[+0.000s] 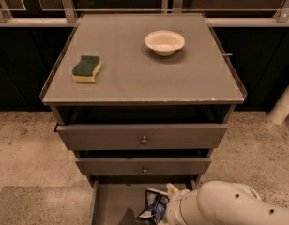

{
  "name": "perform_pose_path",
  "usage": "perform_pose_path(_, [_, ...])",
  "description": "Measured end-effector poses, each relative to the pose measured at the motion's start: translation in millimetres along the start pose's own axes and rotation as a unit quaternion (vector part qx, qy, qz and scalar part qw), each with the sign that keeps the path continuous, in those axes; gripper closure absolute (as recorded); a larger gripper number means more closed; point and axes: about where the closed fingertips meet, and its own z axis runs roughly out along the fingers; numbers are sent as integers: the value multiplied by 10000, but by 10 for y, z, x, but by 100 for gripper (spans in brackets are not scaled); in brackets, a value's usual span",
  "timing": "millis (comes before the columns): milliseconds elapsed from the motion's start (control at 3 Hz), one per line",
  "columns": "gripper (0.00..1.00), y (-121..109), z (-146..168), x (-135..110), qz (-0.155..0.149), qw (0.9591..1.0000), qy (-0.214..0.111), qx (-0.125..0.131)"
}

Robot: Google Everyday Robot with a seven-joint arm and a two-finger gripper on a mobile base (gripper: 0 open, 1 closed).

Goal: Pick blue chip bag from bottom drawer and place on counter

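Observation:
The blue chip bag [155, 204], crumpled blue and white foil, stands in the open bottom drawer [116, 203], near the middle of its grey floor. My gripper [168, 199] is at the bag's right side, low in the drawer and mostly hidden by my white arm [224, 207], which fills the lower right corner. I cannot tell whether it touches or holds the bag. The counter [135, 81] is the flat grey cabinet top above the drawers.
A green-and-yellow sponge [87, 68] lies on the counter's left side. A white bowl [164, 41] sits at the back right. The two upper knobbed drawers [143, 137] stick out slightly above the bottom drawer. Speckled floor surrounds the cabinet.

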Motion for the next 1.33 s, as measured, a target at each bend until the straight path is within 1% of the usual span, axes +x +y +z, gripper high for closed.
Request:
perform_pose_path(333, [0, -32, 66, -13, 41, 10000, -53, -1])
perform_pose_path(667, [0, 10, 91, 9, 88, 9998, -168, 8])
perform_pose_path(1000, [0, -166, 378, 296, 504, 9983, -263, 85])
perform_pose_path(1333, [0, -719, 695, 659, 940, 9940, -330, 462])
